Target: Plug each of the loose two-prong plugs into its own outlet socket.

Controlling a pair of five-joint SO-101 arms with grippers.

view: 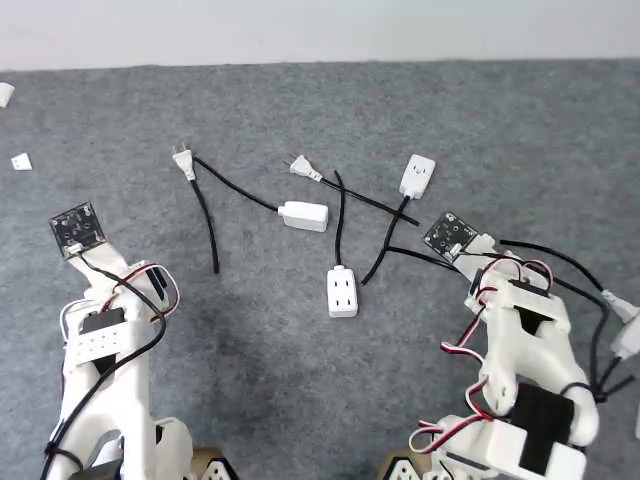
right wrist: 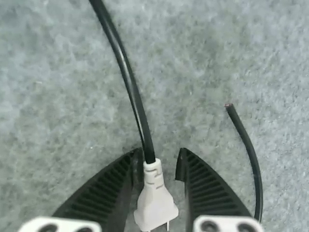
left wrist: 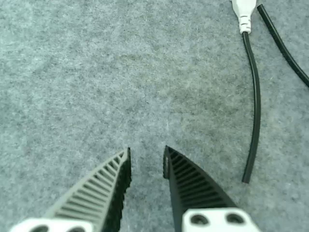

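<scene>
Right wrist view puts a white two-prong plug [right wrist: 154, 205] between the ribbed black fingers [right wrist: 108, 188] of the right gripper [right wrist: 159, 151]. The jaws stand narrow: one finger sits against the plug's ridged neck and a slim gap shows at the other, so the gripper straddles the plug rather than clamps it. The plug's smooth, round black cord [right wrist: 126, 72] stretches off over the fuzzy grey felt of the table [right wrist: 48, 72], and a cut cord end [right wrist: 228, 105] lies near it.

Left wrist view has the left gripper [left wrist: 146, 151] low over bare felt, its tapered fingers narrowly parted with nothing between them. A short black cord [left wrist: 254, 96] from a second white plug [left wrist: 243, 12] lies off to one side.

High view finds that second plug [view: 183, 160] and a third plug [view: 303, 167] toward the table's far edge. Three blocky white outlet sockets [view: 342, 290] lie around the middle, two of their cords crossing the third plug's cord. The right arm [view: 520, 340] hangs over its own gripper there, hiding the plug beneath it.
</scene>
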